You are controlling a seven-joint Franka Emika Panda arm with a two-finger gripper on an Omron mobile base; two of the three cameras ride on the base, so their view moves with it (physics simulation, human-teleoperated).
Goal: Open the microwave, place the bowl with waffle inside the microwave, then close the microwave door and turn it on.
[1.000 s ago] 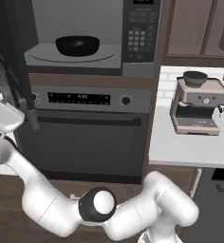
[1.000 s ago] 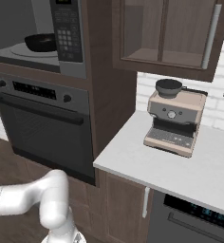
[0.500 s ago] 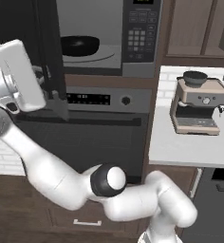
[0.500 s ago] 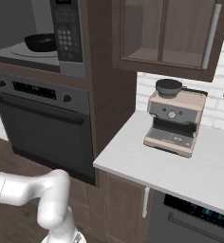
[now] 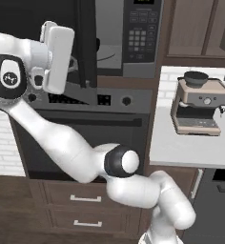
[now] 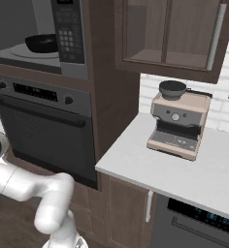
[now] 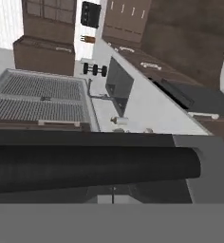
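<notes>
1. The pincer is judged to be shut with nothing between its jaws; its tips are not made out, but the white hand (image 5: 55, 57) is seen raised at the left of the microwave (image 5: 133, 38), right against the outer face of the microwave door (image 5: 87, 43)

2. The door is seen from its outer side in the left base view, swung well out from the cavity; a dark rounded bar (image 7: 95, 166), probably part of the door, lies across the hand view

3. The bowl with waffle (image 6: 41, 43) is found inside the cavity, resting on the round glass plate (image 6: 19, 51); the waffle itself cannot be made out

4. Progress, as judged: opening done, bowl placed; closing the door and starting the microwave are left

5. The keypad (image 6: 68, 29) is set at the right of the cavity and is untouched

6. Below the microwave an oven (image 6: 43, 131) with knobs and a bar handle is noted; it is closed

7. A coffee machine (image 6: 178, 125) stands on the counter (image 6: 155, 169) to the right, well apart from the door's path

8. Nothing is seen between the door and the cavity; the bowl sits well inside, so the swing is judged free
</notes>
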